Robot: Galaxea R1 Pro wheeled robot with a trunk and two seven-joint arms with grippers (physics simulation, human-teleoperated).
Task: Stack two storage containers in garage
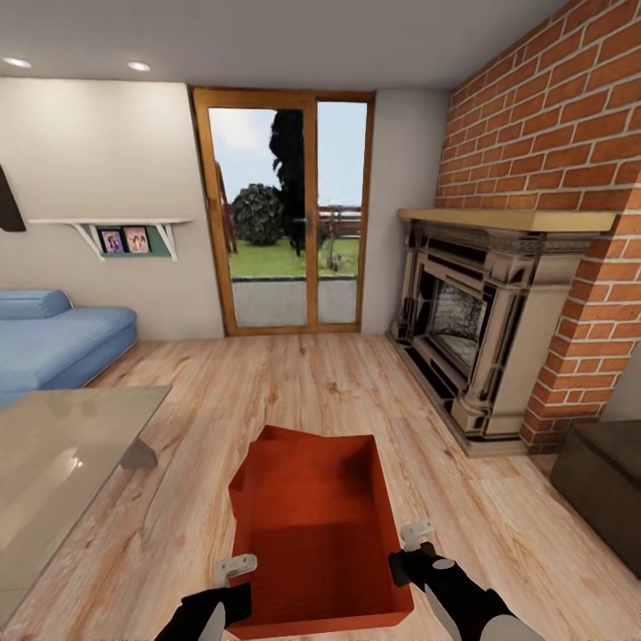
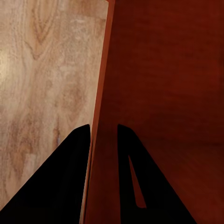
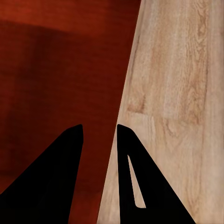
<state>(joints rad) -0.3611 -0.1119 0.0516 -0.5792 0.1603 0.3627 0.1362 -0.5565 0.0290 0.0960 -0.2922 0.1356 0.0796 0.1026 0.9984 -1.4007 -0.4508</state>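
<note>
A red-orange open-top storage container [image 1: 316, 525] is close in front of me over the light wood-plank floor [image 1: 294, 383] of the living room. My left gripper [image 1: 233, 568] is shut on its left wall, and my right gripper [image 1: 415, 536] is shut on its right wall. In the left wrist view the left gripper [image 2: 102, 128] straddles the thin red wall [image 2: 100, 93]. The right gripper [image 3: 99, 127] straddles the opposite wall [image 3: 123, 84] in the right wrist view. The bin's far left outline looks stepped; I cannot tell whether a second bin sits under it.
A glass coffee table [image 1: 62, 445] stands at the left, with a blue sofa [image 1: 53, 343] behind it. The brick fireplace [image 1: 472, 329] and a dark brown chest [image 1: 605, 481] line the right side. A glazed garden door [image 1: 285, 214] is straight ahead across the wood floor.
</note>
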